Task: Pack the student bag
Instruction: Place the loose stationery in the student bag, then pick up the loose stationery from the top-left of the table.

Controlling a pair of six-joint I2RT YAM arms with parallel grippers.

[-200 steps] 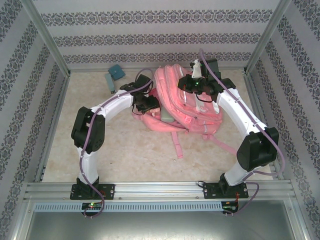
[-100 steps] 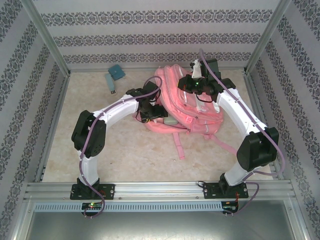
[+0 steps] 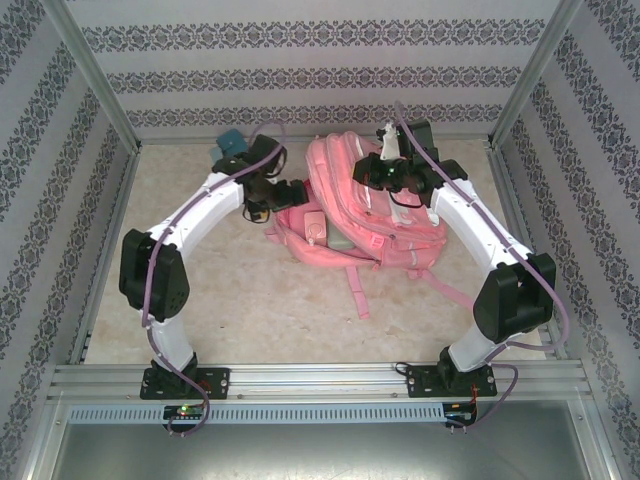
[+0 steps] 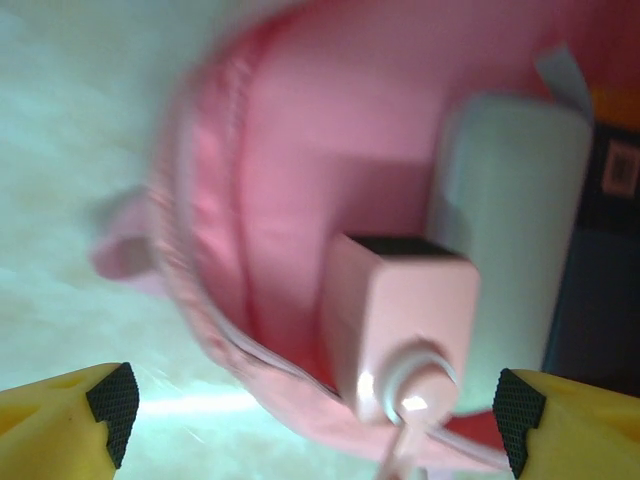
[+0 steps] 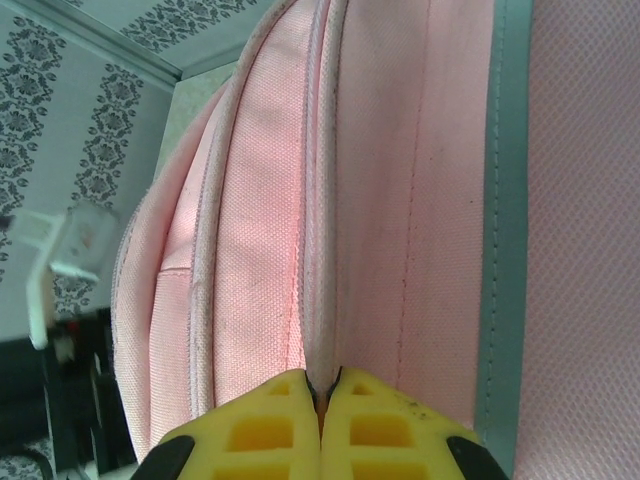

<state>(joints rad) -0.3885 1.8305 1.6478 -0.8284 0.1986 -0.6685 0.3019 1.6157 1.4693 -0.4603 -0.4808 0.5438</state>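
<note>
Jaws, left: wide over student bag point(image 3: 372, 240).
Jaws, right: pinching its seam.
Worktop point(image 3: 250, 300): beige, marbled; open stretch along near edge.
Surround: patterned walls point(image 3: 300, 80), metal posts point(image 3: 92, 72).

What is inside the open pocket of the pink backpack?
The open pocket of the student bag holds a small pink block with a white cable at its mouth, a pale flat item beside it, and something dark. Anything beneath them is covered.

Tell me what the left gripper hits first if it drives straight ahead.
The left gripper would likely meet the small pink box with a cord, lying in the bag; depth is unclear.
</note>
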